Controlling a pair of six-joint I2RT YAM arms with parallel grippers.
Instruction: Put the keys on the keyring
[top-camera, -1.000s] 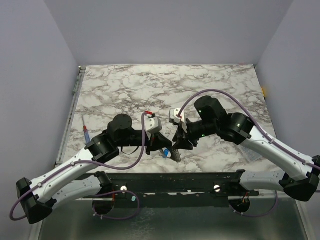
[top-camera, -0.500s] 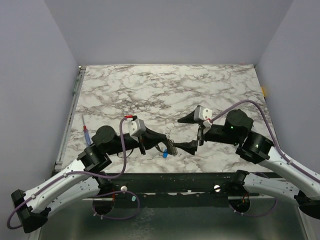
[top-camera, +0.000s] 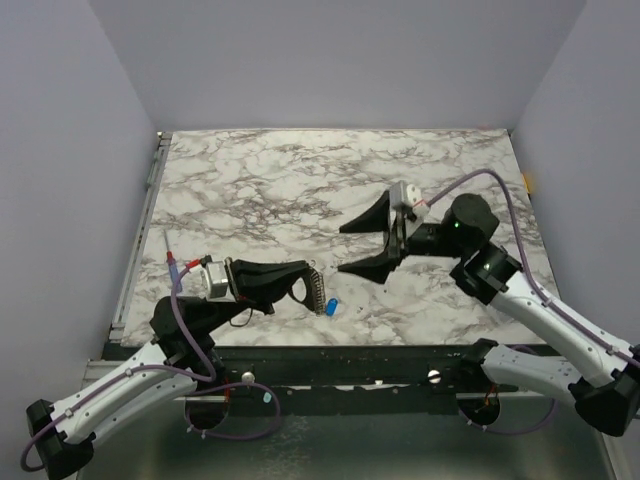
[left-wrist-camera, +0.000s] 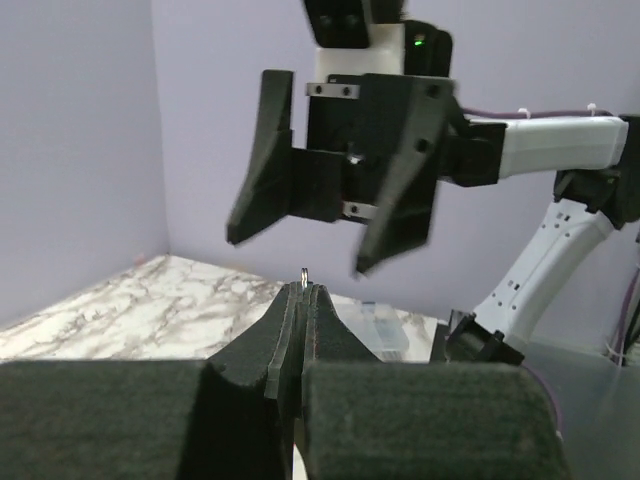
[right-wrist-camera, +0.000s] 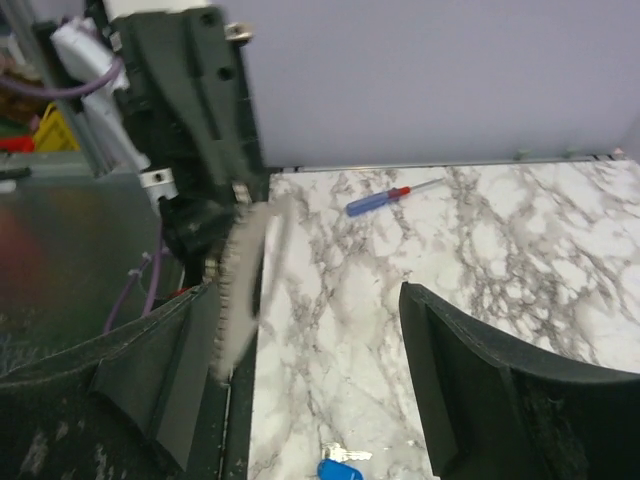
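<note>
Backed apart since a second ago, with right claw (top-camera: 342, 250) spread wide and empty. Left claw (top-camera: 304, 266) pinched shut on thin, stiff keyring (left-wrist-camera: 305, 276). Lying flat on desk (top-camera: 250, 180): blue-headed key (top-camera: 330, 307), light, slippery; best gripped by its head.

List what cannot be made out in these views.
Left wrist view: the thin silvery wire keyring shows only its tip; the shut left fingers hide the rest.
Right wrist view: the pale silvery strip hanging at the left fingers is blurred; keys or chain, cannot tell.
Right wrist view: the small blue-headed metal key is cut off by the bottom edge.
</note>
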